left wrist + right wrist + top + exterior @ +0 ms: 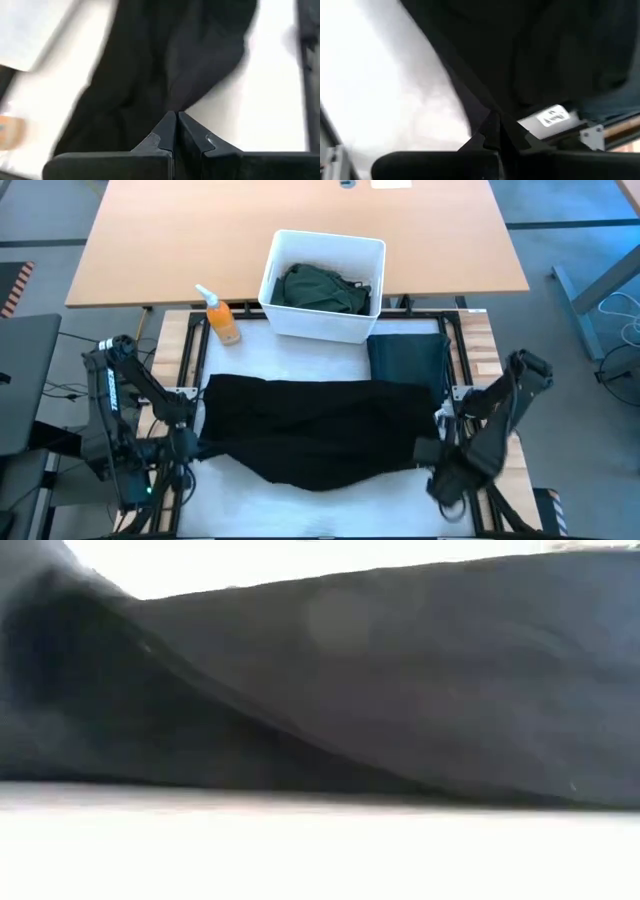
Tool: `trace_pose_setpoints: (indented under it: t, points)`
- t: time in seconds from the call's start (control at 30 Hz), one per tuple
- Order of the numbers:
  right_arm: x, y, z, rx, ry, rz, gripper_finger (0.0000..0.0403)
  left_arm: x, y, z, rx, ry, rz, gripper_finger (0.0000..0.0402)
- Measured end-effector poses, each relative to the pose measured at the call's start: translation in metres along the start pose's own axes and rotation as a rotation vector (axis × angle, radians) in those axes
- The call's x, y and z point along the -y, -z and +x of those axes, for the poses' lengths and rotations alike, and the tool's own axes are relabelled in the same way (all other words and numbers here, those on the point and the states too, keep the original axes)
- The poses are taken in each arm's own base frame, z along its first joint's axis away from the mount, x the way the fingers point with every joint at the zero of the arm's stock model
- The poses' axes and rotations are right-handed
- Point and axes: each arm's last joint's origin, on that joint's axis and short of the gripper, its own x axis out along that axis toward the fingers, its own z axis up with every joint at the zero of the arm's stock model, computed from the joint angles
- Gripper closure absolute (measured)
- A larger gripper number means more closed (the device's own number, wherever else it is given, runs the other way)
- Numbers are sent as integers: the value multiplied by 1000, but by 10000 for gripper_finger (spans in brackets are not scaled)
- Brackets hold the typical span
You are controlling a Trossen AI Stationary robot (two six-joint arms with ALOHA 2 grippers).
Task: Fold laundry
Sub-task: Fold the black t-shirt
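A wide black garment (320, 430) is stretched across the white table top between my two grippers. My left gripper (197, 432) is shut on its left end and my right gripper (436, 442) on its right end. In the low view the black garment (400, 690) fills the picture as a sagging drape, and its lower edge reaches the table. A dark green garment (322, 288) lies in the white bin (290, 248). Another dark garment (408, 360) lies folded flat on the table at the back right. My left gripper pinches the garment's left end (175, 106) between its two fingers, slanting down from the table's left side. Folds of cloth run together toward the fingertips. One layer or several, I cannot tell. My right gripper pinches the garment's right end (487, 106) between its two fingers, coming steeply from above. The cloth runs away from the fingertips toward the table's middle. How many layers it has cannot be seen.
An orange spray bottle (222, 320) stands at the back left, beside the white bin. A wooden table (300, 210) lies beyond the work surface. Bare white surface (330, 505) shows along the near edge in front of the garment.
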Motion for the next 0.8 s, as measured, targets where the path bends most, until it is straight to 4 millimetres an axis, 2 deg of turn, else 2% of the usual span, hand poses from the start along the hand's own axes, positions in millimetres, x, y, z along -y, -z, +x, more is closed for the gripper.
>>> trace_pose_setpoints:
  t: [0.13,0.33,0.5,0.8]
  points:
    - [41,1,12,-44,0,59,388,-10,-4,9,41,-50,28,401]
    - [94,17,34,-58,21,213,388,-27,-7,33,33,-180,86,401]
    - [123,21,35,19,22,268,388,-51,-4,57,-31,-296,88,401]
    - [171,16,33,99,79,335,388,-94,8,80,-117,-437,34,401]
